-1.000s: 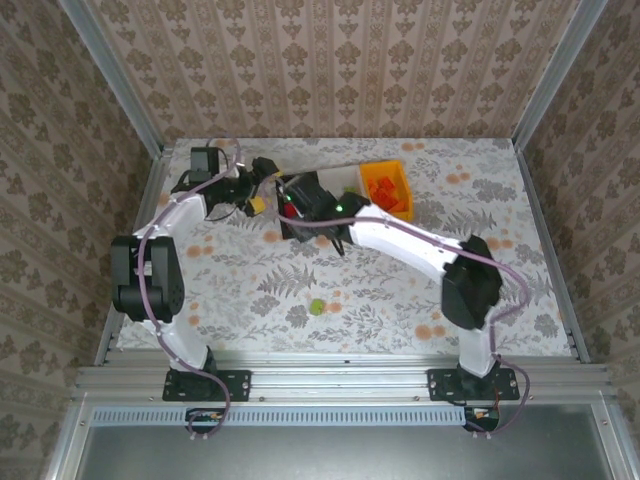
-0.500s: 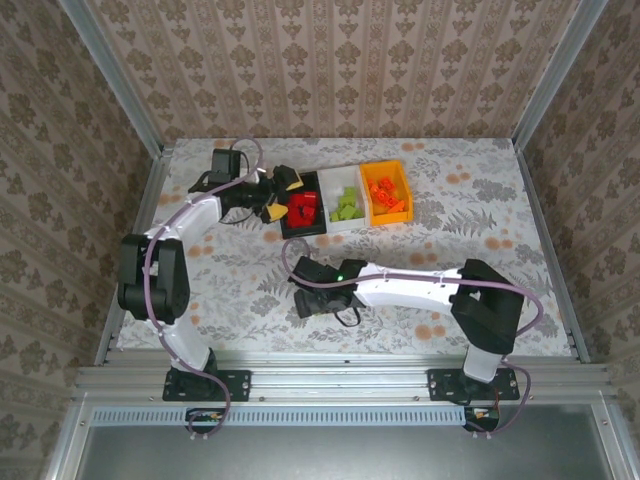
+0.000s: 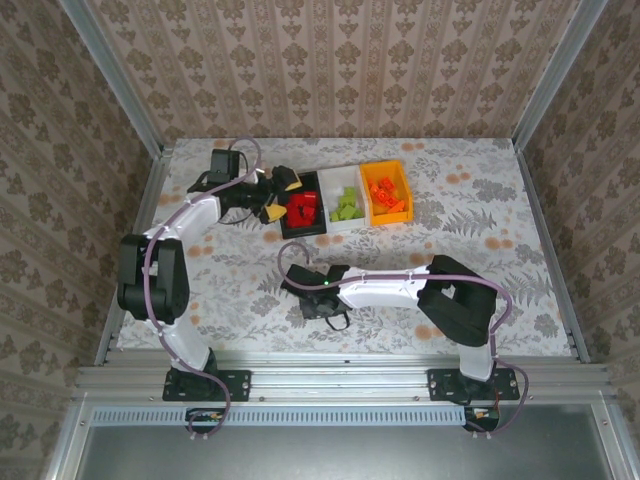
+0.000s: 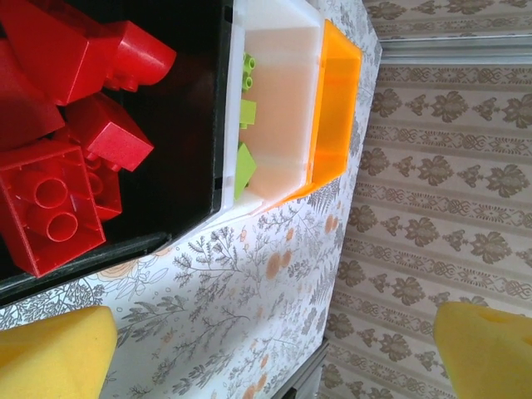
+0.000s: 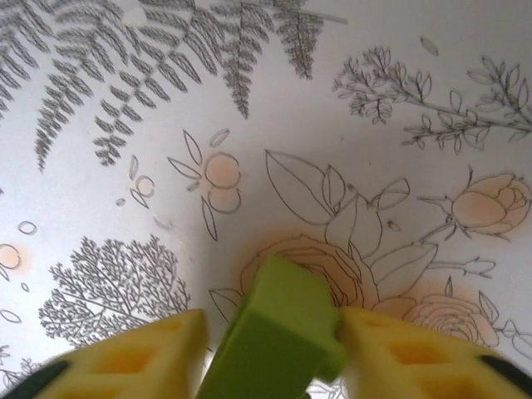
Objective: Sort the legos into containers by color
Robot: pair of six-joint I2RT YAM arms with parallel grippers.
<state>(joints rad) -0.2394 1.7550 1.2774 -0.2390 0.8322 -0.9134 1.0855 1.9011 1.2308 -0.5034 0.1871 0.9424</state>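
Green lego [image 5: 278, 312] — apparently gripped — in the right hand [image 5: 274, 353].

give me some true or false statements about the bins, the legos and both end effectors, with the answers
The right end effector is shut on a green lego. True.
The black bin holds orange legos. False: it holds red legos.
The left end effector is open. True.
The white bin sits at one end of the row. False: it sits between the black bin and the orange bin.
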